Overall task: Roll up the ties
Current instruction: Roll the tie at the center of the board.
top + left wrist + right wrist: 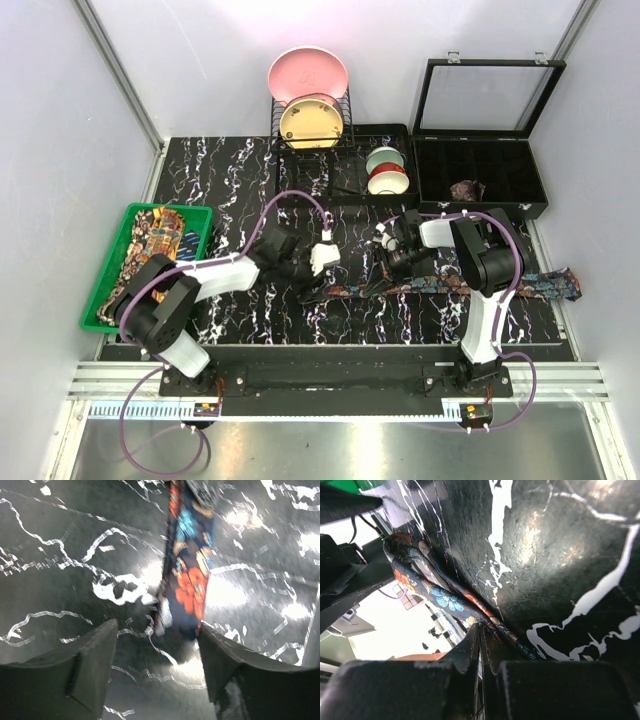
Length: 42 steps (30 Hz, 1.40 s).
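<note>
A dark blue tie with orange and light blue flowers point(450, 284) lies across the black marble table point(240, 180), from the middle to the right edge. My left gripper point(318, 278) is open just above its left end. In the left wrist view the tie's end point(187, 575) lies between and just ahead of the spread fingers point(95, 655). My right gripper point(385, 266) is shut at the tie a little further right. In the right wrist view the closed fingertips point(472, 647) are at the folded tie point(445, 600). A small brownish rolled tie point(466, 189) sits in the black box.
A green basket point(105, 280) at the left holds more patterned ties point(150, 240). A black compartment box with an open lid point(530, 185) stands at the back right. A dish rack with pink and yellow plates point(308, 75) and stacked bowls point(386, 170) stands at the back.
</note>
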Tool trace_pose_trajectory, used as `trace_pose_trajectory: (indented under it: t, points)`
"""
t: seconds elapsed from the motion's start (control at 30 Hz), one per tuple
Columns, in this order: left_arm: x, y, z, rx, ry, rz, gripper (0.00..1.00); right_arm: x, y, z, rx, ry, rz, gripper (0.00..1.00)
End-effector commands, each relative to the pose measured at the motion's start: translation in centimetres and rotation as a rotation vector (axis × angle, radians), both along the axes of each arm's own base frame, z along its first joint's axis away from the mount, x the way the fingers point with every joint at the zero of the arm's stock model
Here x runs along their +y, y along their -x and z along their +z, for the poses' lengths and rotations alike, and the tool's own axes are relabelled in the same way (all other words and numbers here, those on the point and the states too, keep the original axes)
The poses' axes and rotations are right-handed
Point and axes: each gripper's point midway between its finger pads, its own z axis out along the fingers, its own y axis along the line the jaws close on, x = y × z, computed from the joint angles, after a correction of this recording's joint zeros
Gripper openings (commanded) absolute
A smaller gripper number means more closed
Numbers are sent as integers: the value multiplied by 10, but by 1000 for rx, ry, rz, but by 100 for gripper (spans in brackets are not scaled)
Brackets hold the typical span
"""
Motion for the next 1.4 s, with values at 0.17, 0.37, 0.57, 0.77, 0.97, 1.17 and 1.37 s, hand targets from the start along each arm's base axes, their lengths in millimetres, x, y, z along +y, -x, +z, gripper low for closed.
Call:
trace_pose_trajectory:
  t: [0.17,0.37,0.57,0.77,0.97,1.17,1.37]
  points:
    - [-10,10,13,-93,101,-101,57,-4,-2,9,-65,-10,16,15]
    - [-11,9,16,-105,100,-100,57,18,-18,71,-130,-185,-4,27]
    - [-13,5,18,-102,99,-89,61,45,-8,56,-69,-172,46,26]
    - [-15,6,17,-103,97,-101,57,41,-16,8,-43,-61,36,22]
    - [-21,7,33,-75,126,-101,27,40,-22,-18,-18,4,29,20]
    - [-49,12,60,-35,178,-124,17,41,-21,-23,-7,12,26,19]
    - [-81,-6,55,-23,164,-84,24,43,-20,-18,-1,-3,17,19]
